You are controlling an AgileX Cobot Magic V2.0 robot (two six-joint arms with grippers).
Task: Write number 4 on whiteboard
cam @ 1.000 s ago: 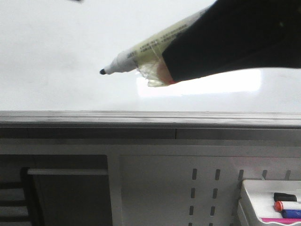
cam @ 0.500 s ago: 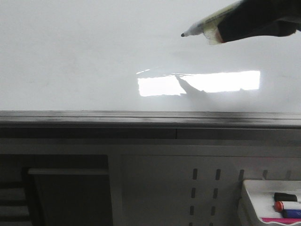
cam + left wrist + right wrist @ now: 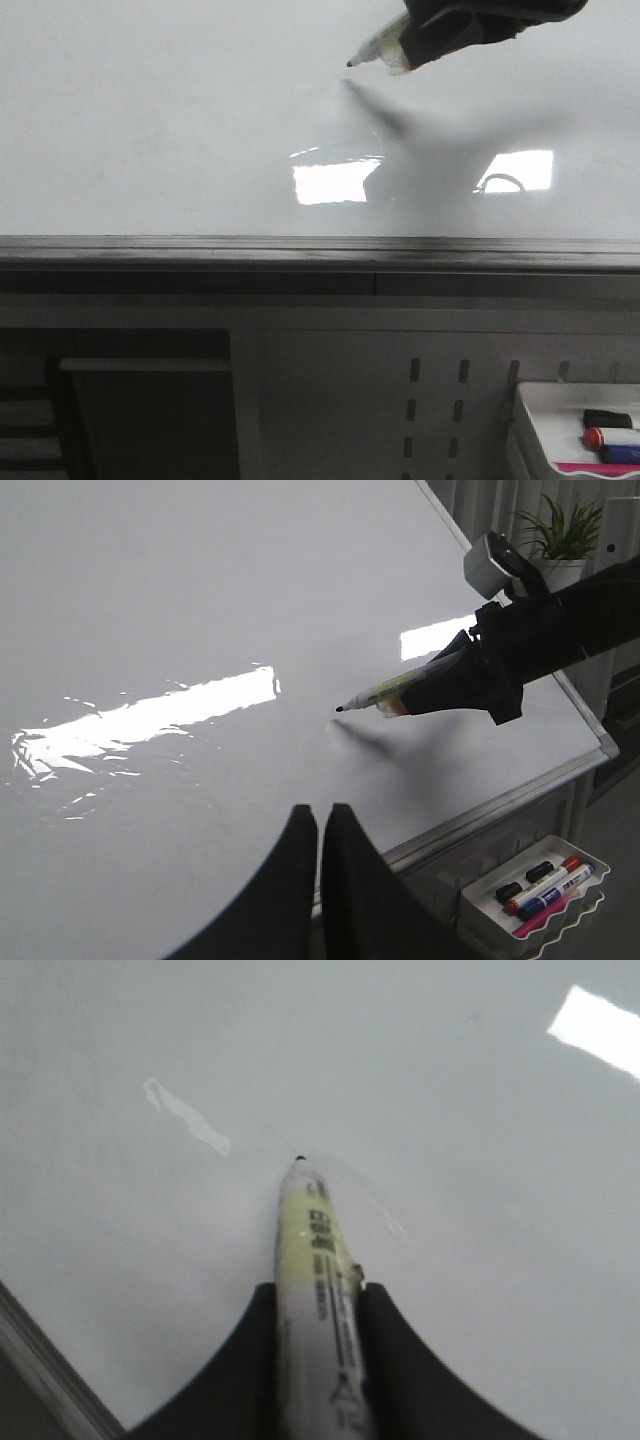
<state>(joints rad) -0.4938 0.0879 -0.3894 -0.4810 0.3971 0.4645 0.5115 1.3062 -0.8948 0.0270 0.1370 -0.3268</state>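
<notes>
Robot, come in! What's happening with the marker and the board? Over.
Right gripper shut on marker, tip near whiteboard. Left gripper shut, empty. No 4 visible. Nothing in the way.

Both arms end in matte black, smooth tapered fingers (image 3: 300,880), the right end effector (image 3: 440,685) equally black

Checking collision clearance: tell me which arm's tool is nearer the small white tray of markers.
Right. The left tool, shut and empty, hangs in front of the whiteboard, well to the left of the small white tray of markers. The right tool, gripping a yellow-white marker, sits nearer the tray, over the board.
</notes>
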